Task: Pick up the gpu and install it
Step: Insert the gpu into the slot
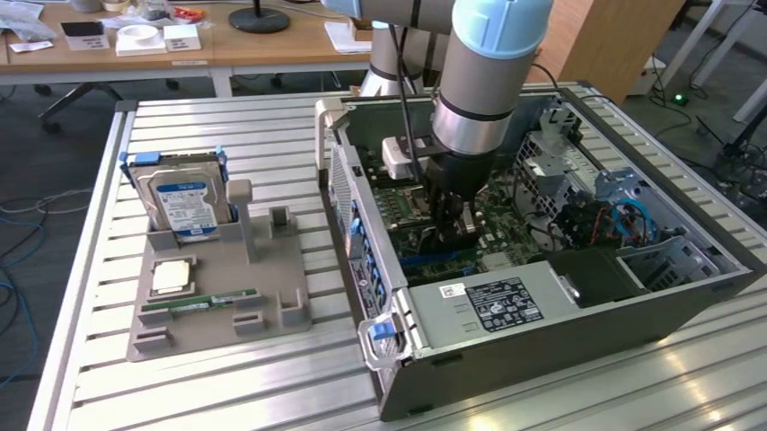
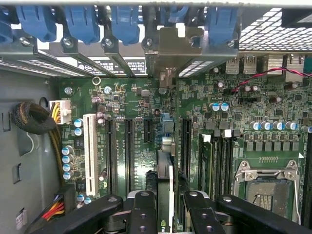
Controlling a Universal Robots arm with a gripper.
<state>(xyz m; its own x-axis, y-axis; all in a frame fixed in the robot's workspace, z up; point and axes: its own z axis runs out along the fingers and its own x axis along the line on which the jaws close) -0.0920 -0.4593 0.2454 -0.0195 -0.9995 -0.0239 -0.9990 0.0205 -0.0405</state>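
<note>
The gpu (image 2: 165, 180) shows edge-on in the wrist view as a thin card standing over the green motherboard (image 2: 131, 105). Its metal bracket (image 2: 170, 46) is up against the case's rear slot openings. The card lines up with the blue-ended slot (image 2: 166, 124) between the black expansion slots. I cannot tell whether it sits in the slot. My gripper (image 2: 165, 212) is shut on the gpu, one black finger on each side. In the exterior view my gripper (image 1: 455, 224) reaches down inside the open computer case (image 1: 515, 310), low over the motherboard.
A grey holder tray (image 1: 215, 314) at the exterior view's left carries a hard drive with a blue label (image 1: 186, 202), a CPU chip (image 1: 171, 276) and a green RAM stick (image 1: 198, 303). Inside the case are an empty CPU socket (image 2: 265, 183), a white slot (image 2: 89, 151), blue latches (image 2: 80, 22) and cable bundles (image 2: 34, 119).
</note>
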